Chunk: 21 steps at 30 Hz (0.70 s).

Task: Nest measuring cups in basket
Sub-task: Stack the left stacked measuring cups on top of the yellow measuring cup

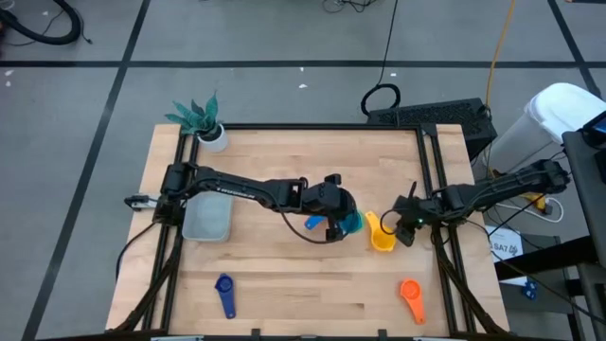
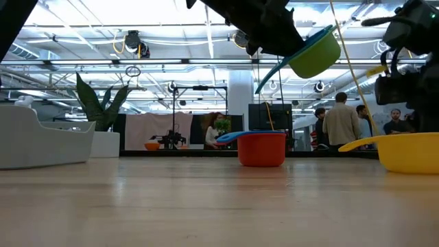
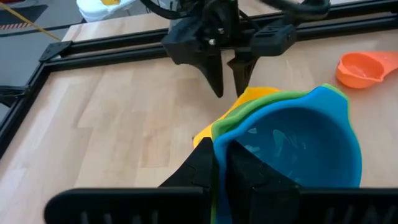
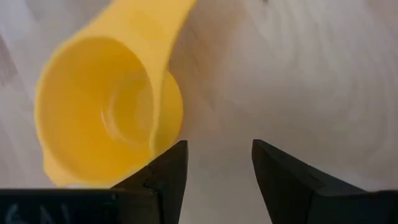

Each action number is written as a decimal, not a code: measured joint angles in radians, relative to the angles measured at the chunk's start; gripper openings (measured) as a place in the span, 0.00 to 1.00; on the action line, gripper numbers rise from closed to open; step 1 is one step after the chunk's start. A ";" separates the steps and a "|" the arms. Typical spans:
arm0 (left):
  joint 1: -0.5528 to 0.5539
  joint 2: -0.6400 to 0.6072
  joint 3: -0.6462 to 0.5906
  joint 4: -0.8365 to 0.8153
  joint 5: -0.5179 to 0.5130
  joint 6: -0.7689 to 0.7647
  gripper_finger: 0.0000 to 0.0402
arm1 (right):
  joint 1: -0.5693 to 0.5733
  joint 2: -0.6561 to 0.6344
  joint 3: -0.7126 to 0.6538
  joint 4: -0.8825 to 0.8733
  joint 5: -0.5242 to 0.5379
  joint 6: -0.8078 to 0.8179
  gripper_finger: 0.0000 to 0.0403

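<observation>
I am holding my left fingers (image 1: 339, 225) pinched on the rim of a light blue cup (image 1: 352, 223) with a green cup (image 3: 236, 115) nested beneath it, the pair lifted clear of the counter (image 1: 284, 284) near its centre; in the low view the green cup (image 2: 314, 56) is hanging tilted in the air above the wood. I am keeping my right fingers (image 1: 405, 225) slightly parted and holding nothing, their tips poised just beside the yellow cup (image 1: 381, 234), which is sitting upright on the counter between my two arms, toward the right edge; in the right wrist view the yellow cup (image 4: 106, 112) is lying just ahead of the parted fingers (image 4: 163, 177), and whether it touches one of them cannot be told. The basket (image 1: 207, 220) is resting near the left edge, beneath my left arm and well apart from the lifted cups; what it holds cannot be told. A blue handle (image 1: 313, 224) is showing just beside my left fingers. A dark blue cup (image 1: 225, 294) is lying near the front edge toward the left, and an orange cup (image 1: 412, 297) is lying near the front right corner. A red cup (image 2: 261, 148) is standing upright on the counter in the low view. A potted plant (image 1: 201, 119) is standing at the back left corner.
</observation>
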 joint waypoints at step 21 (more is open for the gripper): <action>-0.001 0.000 0.000 0.014 0.001 0.003 0.04 | 0.006 0.366 0.000 0.622 0.009 -0.158 0.42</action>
